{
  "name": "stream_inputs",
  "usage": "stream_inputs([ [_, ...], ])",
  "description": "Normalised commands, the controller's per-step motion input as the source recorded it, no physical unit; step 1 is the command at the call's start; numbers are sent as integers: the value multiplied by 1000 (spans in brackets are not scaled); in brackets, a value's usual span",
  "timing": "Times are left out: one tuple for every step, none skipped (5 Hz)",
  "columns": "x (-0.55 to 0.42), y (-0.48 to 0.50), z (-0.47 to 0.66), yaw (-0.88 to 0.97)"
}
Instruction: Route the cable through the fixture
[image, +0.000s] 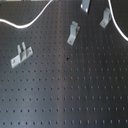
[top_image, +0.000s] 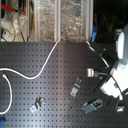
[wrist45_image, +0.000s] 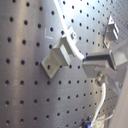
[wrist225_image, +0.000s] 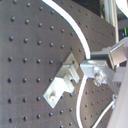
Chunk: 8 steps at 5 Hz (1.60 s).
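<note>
The white cable (image: 30, 22) curves across the far left of the black breadboard in the first exterior view, and a second stretch (image: 120, 27) runs down the first exterior view's right edge. In the second exterior view the cable (top_image: 45, 62) arcs from the left edge toward the arm. My gripper (top_image: 92, 105) is low over the board at the second exterior view's right. In the first wrist view the gripper (wrist45_image: 92, 62) is above the cable (wrist45_image: 65, 22), right beside an L-shaped metal bracket (wrist45_image: 60, 55). The second wrist view shows the same gripper (wrist225_image: 92, 67), cable (wrist225_image: 75, 30) and bracket (wrist225_image: 62, 82).
Several small metal brackets stand on the board: one at the first exterior view's left (image: 21, 55), one near the middle (image: 73, 32), one at the upper right. The white arm (top_image: 120, 60) fills the second exterior view's right. Shelves and clutter (top_image: 50, 17) lie behind the board.
</note>
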Motion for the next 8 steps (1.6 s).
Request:
stream_inputs([
  [-2, 242, 421, -565],
  [-20, 225, 476, -471],
  [4, 169, 523, -445],
  [54, 160, 445, -420],
  [11, 160, 429, -383],
  [-239, 64, 332, -291],
  [-454, -103, 12, -206],
  [-329, -31, 9, -74],
])
